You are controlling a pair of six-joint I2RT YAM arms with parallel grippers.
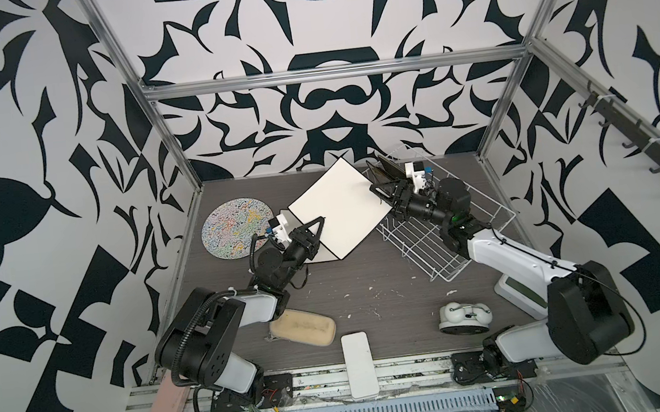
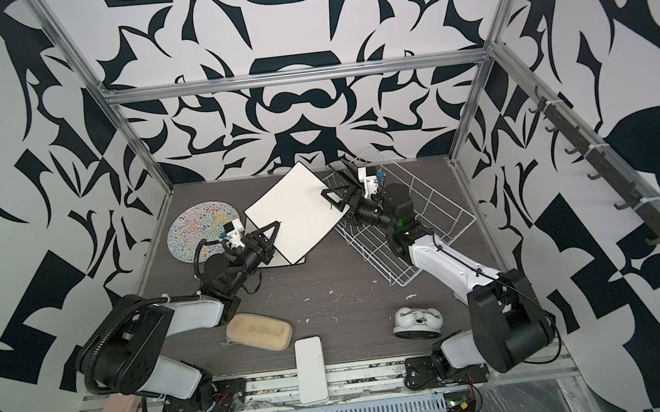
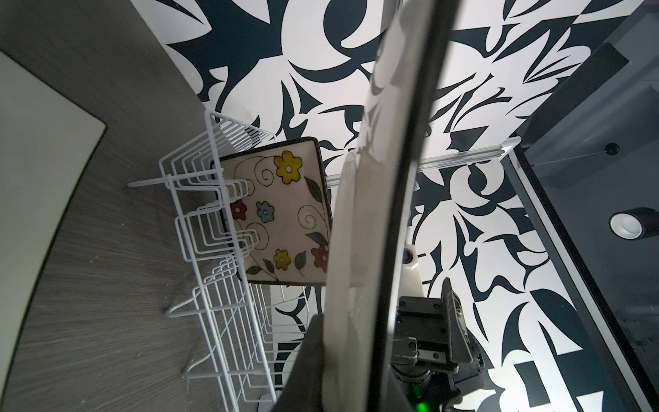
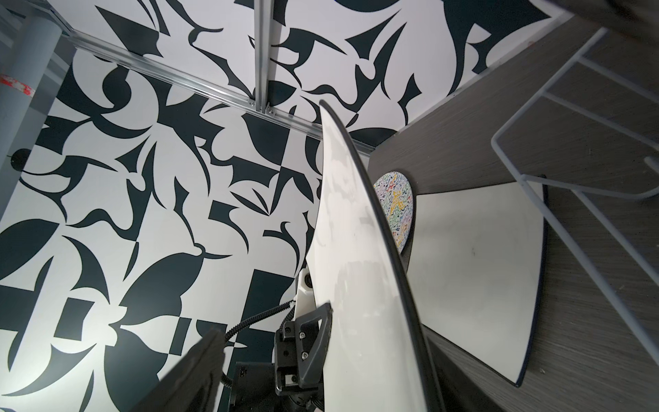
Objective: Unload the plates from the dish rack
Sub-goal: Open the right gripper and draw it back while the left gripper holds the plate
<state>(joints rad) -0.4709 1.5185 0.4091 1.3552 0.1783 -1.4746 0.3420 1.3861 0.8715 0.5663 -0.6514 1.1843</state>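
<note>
The white-backed square plate (image 1: 341, 206), tilted above the tabletop (image 1: 371, 294) left of the white wire dish rack (image 1: 420, 247), extends far-right from the left arm's fingers (image 1: 320, 221), clamped on its near-left edge, towards the right arm's fingers (image 1: 379, 189), spread open about its opposite edge.

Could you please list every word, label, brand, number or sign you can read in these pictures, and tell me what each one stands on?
No text can be read anywhere in these views.
On the round plate: coloured squiggles only, no letters.
On the flowered plate in the dish rack: flowers and scrolls, no words.
On the raised white-backed plate: blank.
On the white device with a greenish panel: nothing legible at this size.
</note>
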